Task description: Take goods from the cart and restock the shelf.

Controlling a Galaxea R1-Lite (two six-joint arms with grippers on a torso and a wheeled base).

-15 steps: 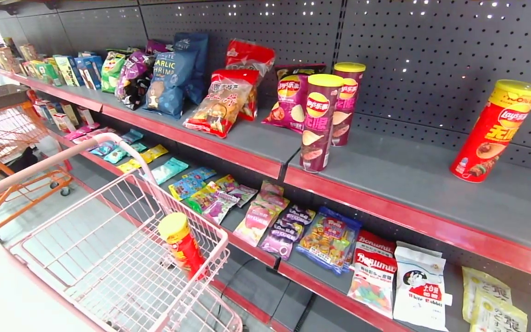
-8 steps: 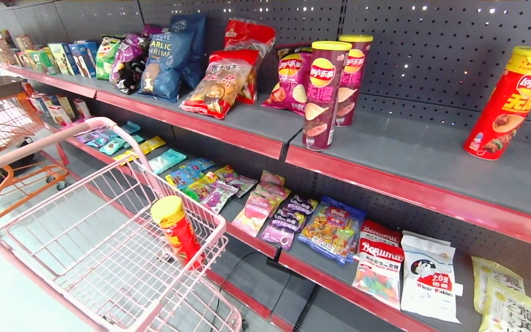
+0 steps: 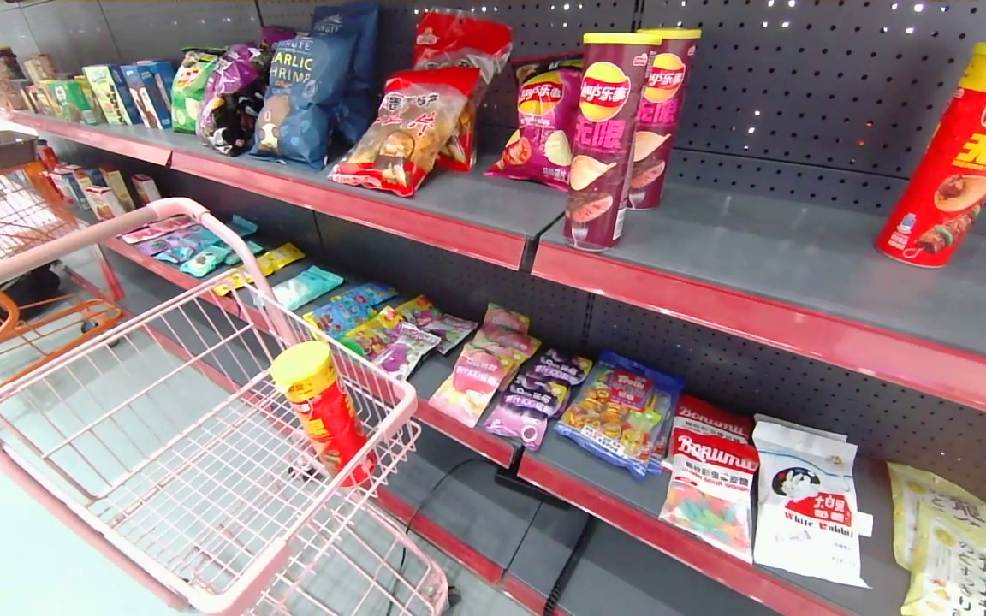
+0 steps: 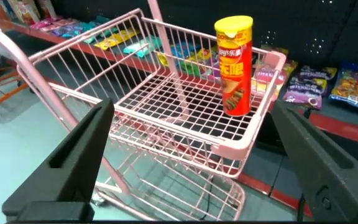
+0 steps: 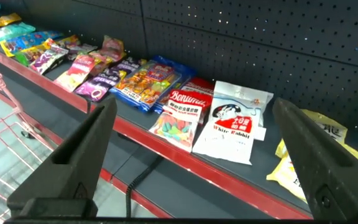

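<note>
One red crisp can [image 3: 322,411] stands upright in the pink cart [image 3: 74,243], at its shelf-side corner. In front of that cart the left gripper [image 4: 191,109] is held level with fingers spread, empty; the right gripper [image 5: 191,106], likewise spread, faces sweet packets [image 5: 148,81] on the lower shelf [image 5: 166,146]

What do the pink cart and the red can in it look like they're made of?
Pink cart: likely metal wire with a pink coating, going by its thin welded grid. Red can: probably a cardboard tube with glossy printed wrap and a yellow plastic lid.
</note>
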